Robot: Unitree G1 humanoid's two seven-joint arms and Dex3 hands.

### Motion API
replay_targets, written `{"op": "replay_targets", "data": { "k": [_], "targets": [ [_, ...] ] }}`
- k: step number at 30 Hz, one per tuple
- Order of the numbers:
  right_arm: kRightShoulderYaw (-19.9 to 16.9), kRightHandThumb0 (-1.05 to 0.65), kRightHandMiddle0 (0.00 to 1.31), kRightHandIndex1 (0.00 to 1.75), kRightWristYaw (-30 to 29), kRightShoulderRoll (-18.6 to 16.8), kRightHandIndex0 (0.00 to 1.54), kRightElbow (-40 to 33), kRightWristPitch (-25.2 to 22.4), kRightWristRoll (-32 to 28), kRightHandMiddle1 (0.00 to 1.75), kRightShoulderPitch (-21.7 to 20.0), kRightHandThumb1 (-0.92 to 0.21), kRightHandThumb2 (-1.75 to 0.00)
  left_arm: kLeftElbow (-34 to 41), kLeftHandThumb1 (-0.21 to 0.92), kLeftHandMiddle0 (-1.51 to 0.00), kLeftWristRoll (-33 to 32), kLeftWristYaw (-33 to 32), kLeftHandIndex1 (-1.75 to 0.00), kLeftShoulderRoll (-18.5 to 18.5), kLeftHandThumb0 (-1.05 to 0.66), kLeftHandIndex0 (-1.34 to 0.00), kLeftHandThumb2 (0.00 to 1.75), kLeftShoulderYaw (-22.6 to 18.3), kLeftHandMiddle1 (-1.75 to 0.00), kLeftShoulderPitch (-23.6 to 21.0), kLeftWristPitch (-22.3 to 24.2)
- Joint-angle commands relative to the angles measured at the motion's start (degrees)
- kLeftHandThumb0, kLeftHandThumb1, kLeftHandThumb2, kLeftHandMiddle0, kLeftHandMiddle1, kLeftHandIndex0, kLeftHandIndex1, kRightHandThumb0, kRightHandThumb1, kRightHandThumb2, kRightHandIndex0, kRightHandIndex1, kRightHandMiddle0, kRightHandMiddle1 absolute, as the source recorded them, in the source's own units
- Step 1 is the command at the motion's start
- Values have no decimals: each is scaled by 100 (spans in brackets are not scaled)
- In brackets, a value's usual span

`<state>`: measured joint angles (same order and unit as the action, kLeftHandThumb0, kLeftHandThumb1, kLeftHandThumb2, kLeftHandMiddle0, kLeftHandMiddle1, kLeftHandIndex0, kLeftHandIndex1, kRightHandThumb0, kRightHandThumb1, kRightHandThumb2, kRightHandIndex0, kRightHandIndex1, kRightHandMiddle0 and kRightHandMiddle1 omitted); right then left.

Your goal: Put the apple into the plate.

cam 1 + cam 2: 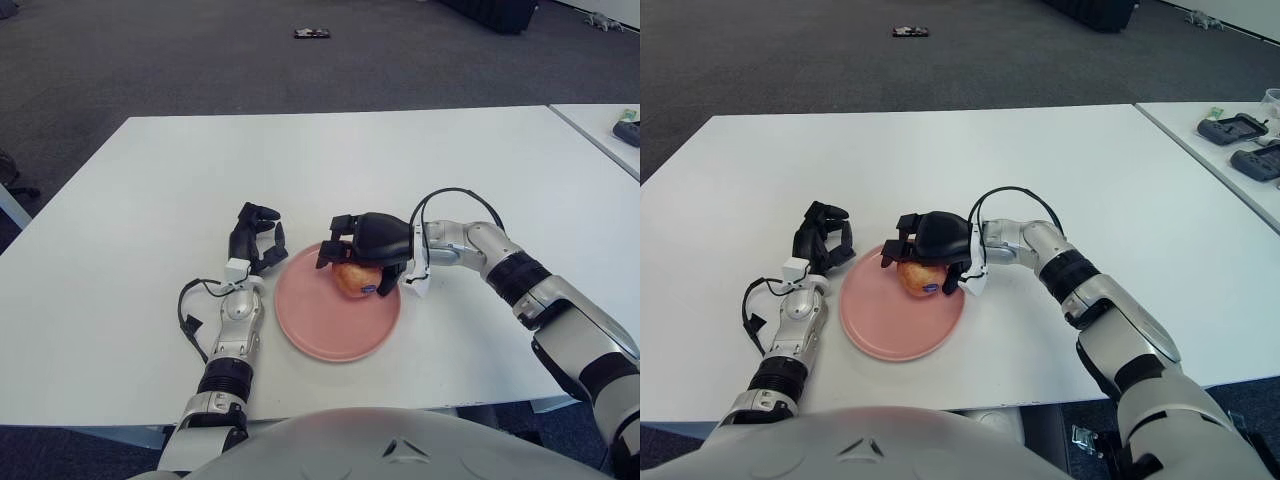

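Pink plate [310,340] near the front edge of the white worktop [200,170], a little left of its middle. Carries the apple [355,280] on its far right part, seemingly seated on the pink surface and inside the rim. Right hand [370,245] directly over the apple, reaching in from the worktop's right side, palm down on the fruit's crown. Fingers [338,225] partly spread and standing clear toward the far left, thumb low by the apple's near right flank; looks like a loosened hold, gripping nothing. Left hand [255,238] just beside the plate's left rim, fingers curled, holding nothing, farther from the fruit than the right.

From the right eye, same layout: apple [920,277] straight below the right hand [935,238], roundish, no long axis to speak of, label facing the front edge. Plate [880,340] extends mostly toward the front and left of the fruit.

Judged from this: placing looks done; next calls for a lift straight up and back toward the right edge, without nudging the apple off toward the rim.
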<state>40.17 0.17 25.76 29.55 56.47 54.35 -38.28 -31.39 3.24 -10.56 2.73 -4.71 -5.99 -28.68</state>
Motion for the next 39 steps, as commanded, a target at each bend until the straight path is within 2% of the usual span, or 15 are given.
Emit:
{"op": "replay_targets", "data": {
  "k": [1, 11, 19, 27, 32, 37, 39],
  "targets": [
    [-105, -85, 0, 2, 167, 80, 0, -42, 52, -244, 6, -53, -61, -83, -100, 49, -78, 138, -223, -175, 1, -43, -47, 111, -9, -175, 233, 435],
    [-461, -98, 0, 0, -18, -26, 0, 136, 190, -802, 0, 54, -78, -63, 37, 45, -78, 207, -555, -175, 73, -44, -50, 116, -50, -175, 225, 912],
    [-913, -103, 0, 0, -282, -113, 0, 145, 388, -1282, 0, 60, -81, -59, -142, 45, -77, 76, -481, -175, 70, -44, -51, 117, -70, -175, 165, 650],
    [-1455, -103, 0, 0, 187, 43, 0, -385, 299, -2302, 0, 42, -84, -54, -349, 47, -75, -52, -357, -175, 57, -43, -49, 114, -94, -175, 123, 296],
    [-1837, -103, 0, 0, 547, 114, 0, -1074, -239, -3136, 0, 547, -85, -52, -293, 46, -77, -117, -211, -175, 92, -43, -50, 115, -55, -175, 174, 43],
    [-2074, -104, 0, 0, 835, 25, 0, -1074, -493, -4063, 0, 932, -87, -51, -400, 46, -80, -175, -44, -175, 81, -44, -50, 116, -53, -175, 155, -262],
    [-2358, -105, 0, 0, 629, -142, 0, -1013, -529, -4458, 0, 1390, -88, -51, -456, 46, -81, -165, 33, -175, 47, -44, -50, 116, -34, -175, 138, -384]
  ]
}}
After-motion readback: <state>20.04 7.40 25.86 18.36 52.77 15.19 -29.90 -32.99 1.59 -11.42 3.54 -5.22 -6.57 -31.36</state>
